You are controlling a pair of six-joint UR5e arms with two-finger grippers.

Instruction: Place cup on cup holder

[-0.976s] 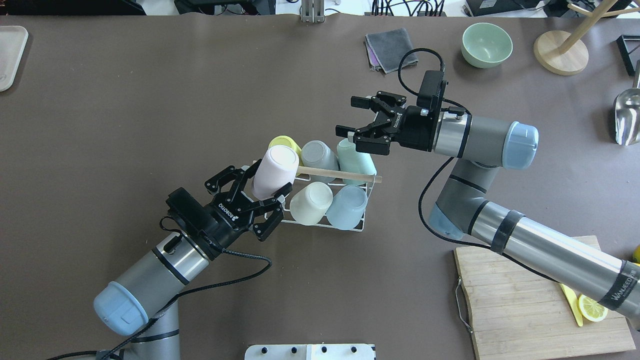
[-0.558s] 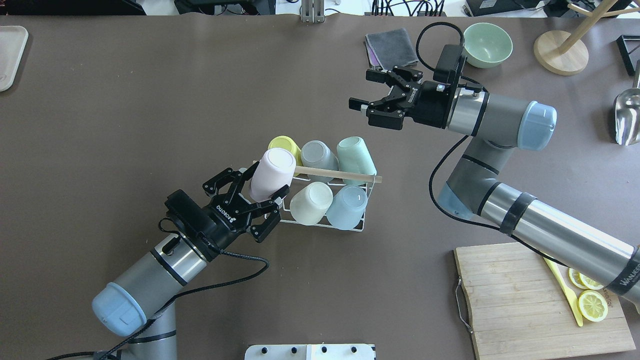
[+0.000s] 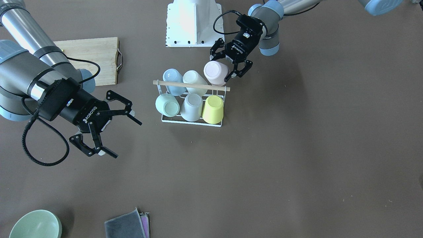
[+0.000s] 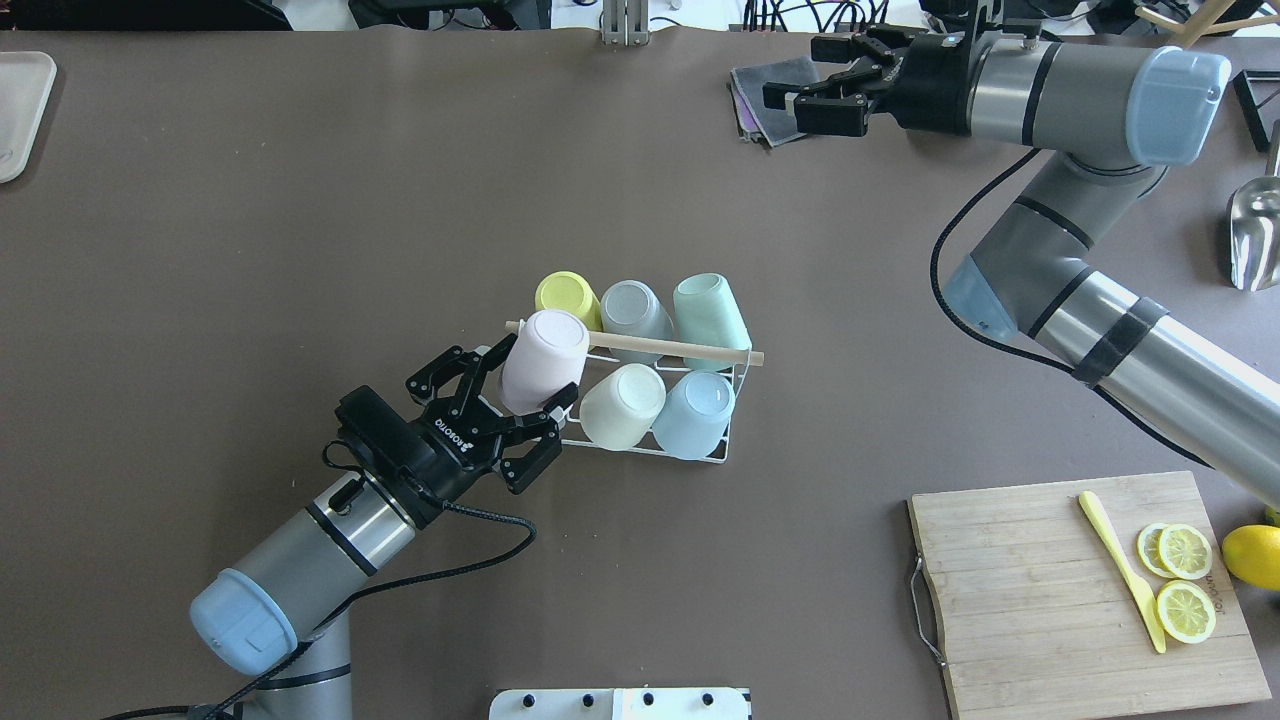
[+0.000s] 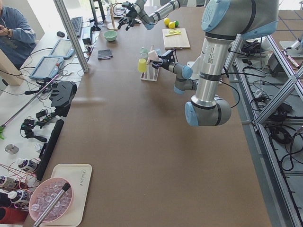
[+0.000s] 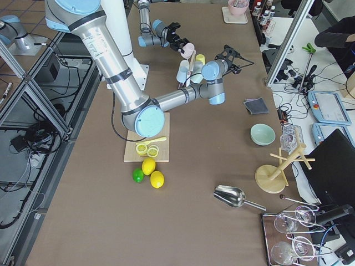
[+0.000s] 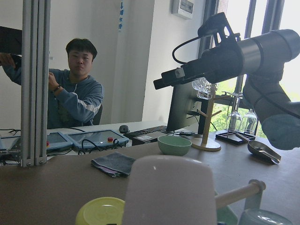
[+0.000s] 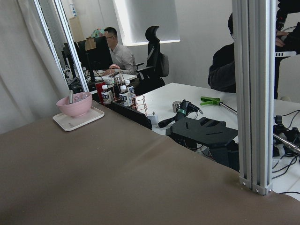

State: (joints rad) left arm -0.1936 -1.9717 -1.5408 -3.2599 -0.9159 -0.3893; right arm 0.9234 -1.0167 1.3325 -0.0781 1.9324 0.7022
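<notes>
The cup holder, a white wire rack (image 4: pixel 703 456) with a light wooden rod (image 4: pixel 680 348) across its top, stands mid-table and also shows in the front view (image 3: pixel 191 122). It bears upside-down yellow (image 4: pixel 565 295), grey (image 4: pixel 635 308), mint (image 4: pixel 710 305), cream (image 4: pixel 622 403) and light blue (image 4: pixel 695 412) cups. My left gripper (image 4: pixel 522 378) is opening around a pink cup (image 4: pixel 545 350), upside down and tilted at the rack's near left corner. The pink cup fills the bottom centre of the left wrist view (image 7: pixel 171 187). My right gripper (image 4: pixel 790 80) is open and empty, high over the far table edge.
A grey cloth (image 3: pixel 127 224) and a green bowl (image 3: pixel 34 224) lie at the far side, under my right arm. A cutting board (image 4: pixel 1030 600) with lemon slices and a yellow knife sits near right. A metal scoop (image 4: pixel 1255 235) is far right, a white tray (image 4: pixel 20 110) far left.
My right arm has swung away from the rack to the table's far edge, still open. My left gripper and the pink cup have shifted slightly down toward the robot.
</notes>
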